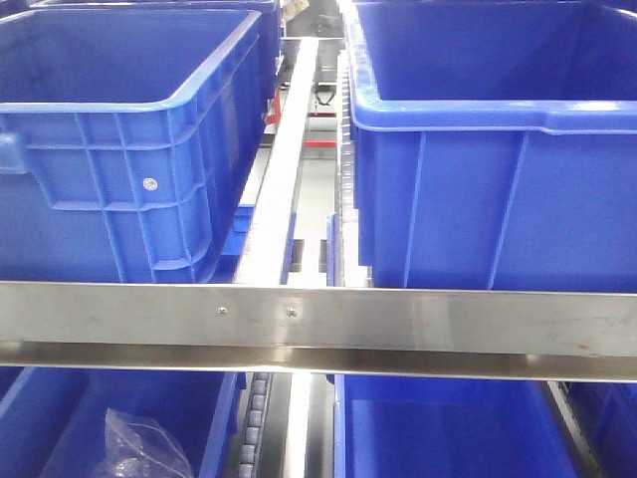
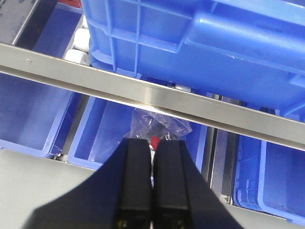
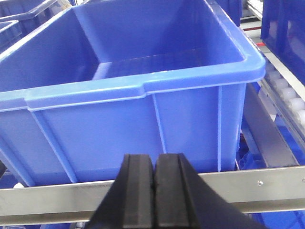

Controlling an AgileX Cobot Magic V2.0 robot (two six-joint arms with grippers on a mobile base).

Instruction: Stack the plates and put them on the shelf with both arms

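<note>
Straight ahead of both arms, faces the shelf (image 1: 318,321), seen as a brushed steel front bar with small rivets, level across the front view and hemmed by blue crates (image 1: 129,169) above and below. Finds no plates in any view, so cannot place them; judges the stacking either not yet begun or out of sight. Holds the left end effector (image 2: 152,181) pressed together on nothing, poised over the edge of the grey bench (image 2: 38,191) and aimed past the bar toward a lower crate with a crumpled plastic bag (image 2: 159,125) inside. Holds the right end effector (image 3: 153,191) likewise closed and empty, just in front of the bar, pointed at the wall of a large crate. Reads as a tucked, neutral pose, probably chosen to stay clear of bar and crates while carrying nothing. Calls for parting both before taking any plate rim, likely one arm per side to keep a stack level on its way to the shelf.
</note>
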